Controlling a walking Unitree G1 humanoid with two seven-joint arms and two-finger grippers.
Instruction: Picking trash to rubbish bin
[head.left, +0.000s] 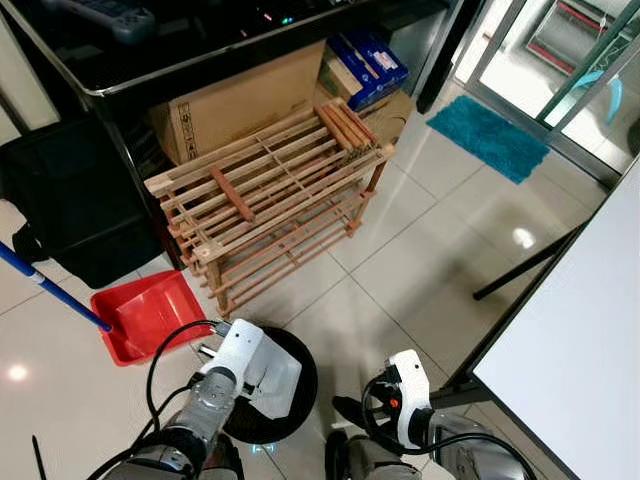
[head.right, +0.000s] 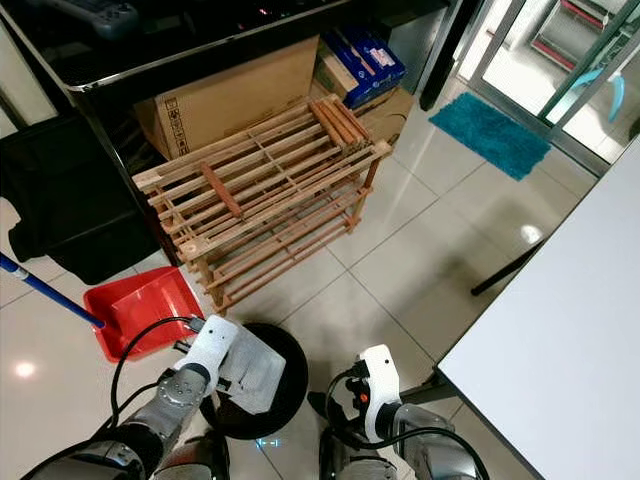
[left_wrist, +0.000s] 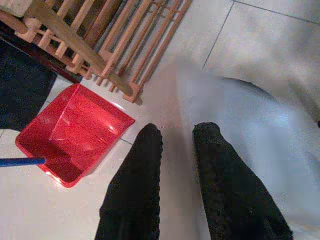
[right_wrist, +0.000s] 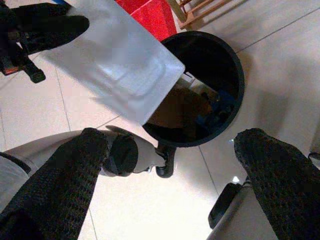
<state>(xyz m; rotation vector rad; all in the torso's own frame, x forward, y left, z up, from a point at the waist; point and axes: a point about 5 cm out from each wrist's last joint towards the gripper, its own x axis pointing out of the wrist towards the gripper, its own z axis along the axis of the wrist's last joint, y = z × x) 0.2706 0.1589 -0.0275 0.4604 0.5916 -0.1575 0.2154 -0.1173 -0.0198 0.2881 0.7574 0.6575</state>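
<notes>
A wooden slatted rack (head.left: 275, 190) is seen standing on the pale tiled floor (head.left: 420, 250) ahead, with cardboard boxes (head.left: 240, 105) and blue cartons (head.left: 365, 65) tucked behind it under a dark glossy unit (head.left: 200, 45). A red dustpan (head.left: 145, 315) with a blue handle (head.left: 50, 285) is laid just beside the rack's lower corner, and a black bag (head.left: 75, 210) is set against the unit. A teal mat (head.left: 490, 135) is spread before a glass door, well apart. A white desk (head.left: 580, 350) on dark legs is placed along the robot's right.

The round black rubbish bin (right_wrist: 220, 65) is set on the floor between the rack and the robot, near the dustpan; brown and blue scraps can be made out inside it.

A flat, pale, translucent piece of trash (right_wrist: 120, 65) has just been let go by the left claw (left_wrist: 177, 137), its fingers parted, and it is dropping tilted over the bin's rim. The right claw (right_wrist: 170, 145) is held beside the bin with its fingers (right_wrist: 75, 160) spread wide apart, nothing between them.
</notes>
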